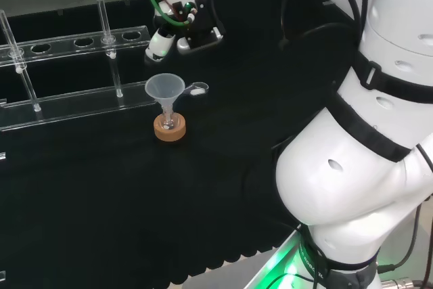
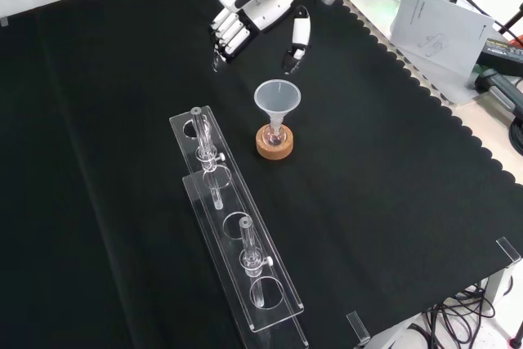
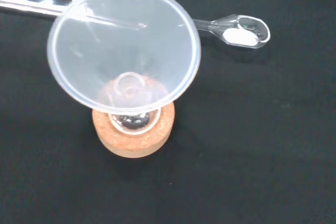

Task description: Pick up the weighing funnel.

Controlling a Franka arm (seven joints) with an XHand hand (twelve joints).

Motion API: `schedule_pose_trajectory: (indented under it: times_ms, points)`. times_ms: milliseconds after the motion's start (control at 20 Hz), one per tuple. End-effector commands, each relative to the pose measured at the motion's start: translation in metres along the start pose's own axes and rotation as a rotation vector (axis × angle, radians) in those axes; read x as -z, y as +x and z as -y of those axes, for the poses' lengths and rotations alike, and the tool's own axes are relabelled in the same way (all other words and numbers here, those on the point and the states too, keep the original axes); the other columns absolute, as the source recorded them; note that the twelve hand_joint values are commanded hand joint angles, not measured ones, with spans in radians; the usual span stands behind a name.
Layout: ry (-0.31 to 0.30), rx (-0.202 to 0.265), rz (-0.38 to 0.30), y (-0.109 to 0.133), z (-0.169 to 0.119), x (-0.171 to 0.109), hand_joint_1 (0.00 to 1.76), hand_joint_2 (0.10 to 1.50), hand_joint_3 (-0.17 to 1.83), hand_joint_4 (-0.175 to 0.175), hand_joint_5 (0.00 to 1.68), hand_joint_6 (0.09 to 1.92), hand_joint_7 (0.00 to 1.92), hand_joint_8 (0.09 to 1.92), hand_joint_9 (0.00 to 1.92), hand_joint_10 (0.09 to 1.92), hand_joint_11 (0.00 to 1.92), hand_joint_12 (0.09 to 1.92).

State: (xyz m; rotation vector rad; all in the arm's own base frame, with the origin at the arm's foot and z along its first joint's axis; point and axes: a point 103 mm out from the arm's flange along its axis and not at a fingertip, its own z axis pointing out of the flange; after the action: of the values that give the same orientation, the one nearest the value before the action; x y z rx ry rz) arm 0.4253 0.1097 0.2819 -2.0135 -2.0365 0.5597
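Observation:
The weighing funnel (image 1: pixel 197 89) is a small clear scoop with a short stem, lying on the black cloth just right of the big funnel (image 1: pixel 162 89) in the head view. In the wrist view the weighing funnel (image 3: pixel 244 30) holds a bit of white powder, and its stem points toward the big funnel (image 3: pixel 123 51). The hand (image 1: pixel 179 25) hovers above and beyond both pieces with nothing in it. In the front view the hand (image 2: pixel 253 14) has its fingers (image 2: pixel 229 38) hanging relaxed and its thumb (image 2: pixel 300 34) spread apart, open, above the big funnel (image 2: pixel 278 97).
The big funnel stands in a small flask on a cork ring (image 1: pixel 169 128) (image 2: pixel 275 143) (image 3: pixel 131 140). A clear test tube rack (image 1: pixel 67 65) (image 2: pixel 233 226) with a few tubes lies to the left in the head view. The arm's white links (image 1: pixel 358 153) take up the right side.

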Motion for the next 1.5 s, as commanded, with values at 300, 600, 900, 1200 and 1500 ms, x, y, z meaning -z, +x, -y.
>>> schedule_pose_trajectory:
  times_ms: [300,600,900,1200,1500]
  points:
    - [-0.088,0.102,-0.024,-0.061,0.004,0.010,0.61,0.74,0.41,-0.079,0.33,0.09,0.01,0.71,0.22,0.78,0.14,1.44]
    - [-0.127,0.085,-0.108,-0.111,-0.008,0.010,0.64,0.73,0.41,-0.077,0.38,0.09,0.10,0.73,0.34,0.74,0.19,1.43]
    - [-0.141,0.010,-0.102,-0.155,-0.033,0.000,0.72,0.71,0.42,-0.063,0.49,0.09,0.20,0.73,0.44,0.69,0.26,1.39]
    - [-0.099,0.003,-0.120,-0.175,-0.070,-0.034,0.77,0.69,0.45,-0.055,0.55,0.09,0.28,0.71,0.52,0.64,0.29,1.37]
    - [-0.064,0.050,-0.111,-0.171,-0.097,-0.064,0.78,0.69,0.46,-0.051,0.59,0.09,0.31,0.71,0.53,0.63,0.28,1.36]
